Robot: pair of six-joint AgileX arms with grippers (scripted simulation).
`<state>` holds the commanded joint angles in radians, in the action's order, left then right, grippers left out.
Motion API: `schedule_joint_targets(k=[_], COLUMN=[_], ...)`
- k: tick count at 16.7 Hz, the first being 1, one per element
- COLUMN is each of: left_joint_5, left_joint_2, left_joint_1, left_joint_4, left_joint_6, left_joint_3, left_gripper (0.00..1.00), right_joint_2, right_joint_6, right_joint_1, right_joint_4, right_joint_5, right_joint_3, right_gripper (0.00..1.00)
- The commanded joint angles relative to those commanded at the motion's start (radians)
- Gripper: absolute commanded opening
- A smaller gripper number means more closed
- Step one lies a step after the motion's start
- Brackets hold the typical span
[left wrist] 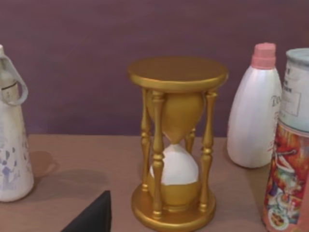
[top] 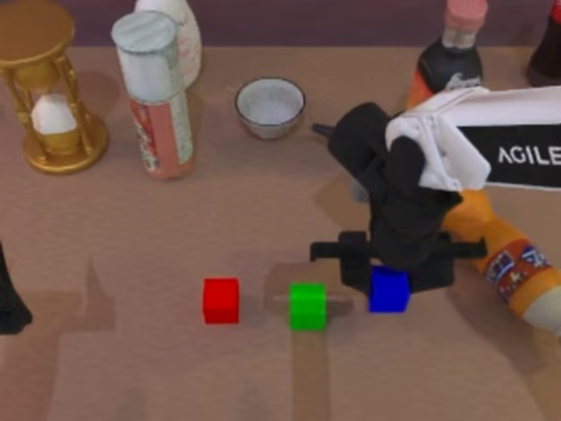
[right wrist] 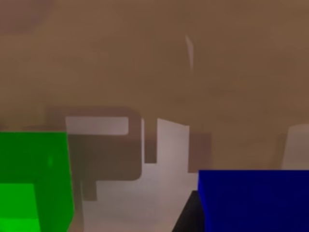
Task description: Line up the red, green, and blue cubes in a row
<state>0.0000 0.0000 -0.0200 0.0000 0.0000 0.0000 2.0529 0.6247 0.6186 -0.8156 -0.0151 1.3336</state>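
Observation:
Toward the table's front, the red cube point(top: 221, 300) and the green cube point(top: 308, 305) sit side by side with a gap between them. To the right of the green one is the blue cube point(top: 388, 290), slightly farther back than the other two and looking a little larger than them. My right gripper point(top: 390, 275) reaches down from the right and is shut on it. In the right wrist view the blue cube point(right wrist: 253, 200) is against a dark finger point(right wrist: 187, 218), with the green cube point(right wrist: 34, 181) off to the side. My left gripper point(top: 9, 303) is parked at the left edge.
Along the back stand a gold hourglass point(top: 53, 88), a white-lidded canister point(top: 156, 96), a white bottle point(top: 180, 31), a small bowl point(top: 270, 105) and a dark sauce bottle point(top: 451, 57). An orange bottle point(top: 517, 263) lies under my right arm.

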Motion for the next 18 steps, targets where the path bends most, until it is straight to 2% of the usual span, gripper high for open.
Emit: schedule_joint_targets(k=[6,18], left_joint_5=[0.000,0.000], left_joint_2=[0.000,0.000], left_joint_1=[0.000,0.000], left_joint_4=[0.000,0.000], left_joint_6=[0.000,0.000], left_joint_3=[0.000,0.000], left_gripper=[1.00,1.00], right_joint_2=[0.017,0.017], right_joint_6=[0.002,0.002], right_joint_1=[0.002,0.002], right_joint_4=[0.037,0.037], right_joint_5=[-0.002,-0.002], right_joint_3=[-0.023,-0.023], right_gripper=[0.00,0.90])
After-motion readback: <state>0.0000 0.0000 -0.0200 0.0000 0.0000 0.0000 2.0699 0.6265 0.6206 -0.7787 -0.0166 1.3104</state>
